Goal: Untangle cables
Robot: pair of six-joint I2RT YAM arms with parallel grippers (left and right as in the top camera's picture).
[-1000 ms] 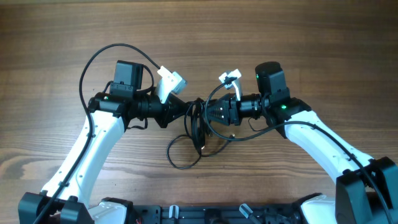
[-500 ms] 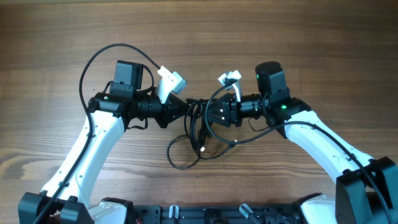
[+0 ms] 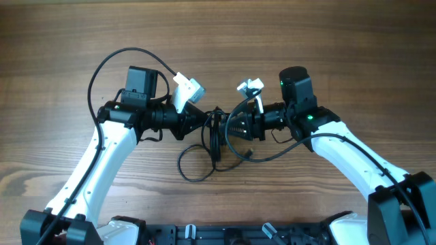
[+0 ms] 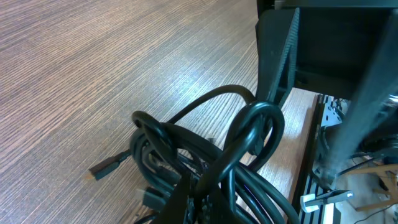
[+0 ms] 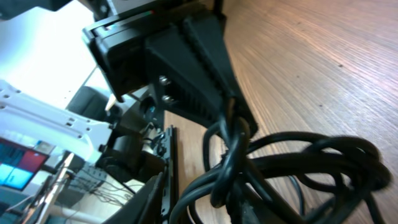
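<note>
My left gripper [image 3: 207, 121] has its jaws pressed together on the cables [image 3: 216, 133], and my left wrist view shows the knot of black cords [image 4: 205, 155] bunched right at my fingers, with 1 small plug [image 4: 99, 168] hanging above the table [image 3: 218, 41]. In the last second my right gripper [image 3: 229, 126] has risen a little. The bundle has gone with it in part: the loose loop [image 3: 194, 165] hanging toward my base has slid slightly toward my left, and 1 strand now trails out under my right arm with a plug end [image 3: 251, 152] lifted clear of the knot. My right jaws have been narrowing, but the cords sit too close to my right wrist camera [image 5: 298, 162] for me to tell whether they are pinching a strand or only standing beside it. I judge this a small gain: 1 cord is starting to come away, but the main knot between my 2 grippers is not yet undone. There are no containers here, only the bare wooden table under the cables.
</note>
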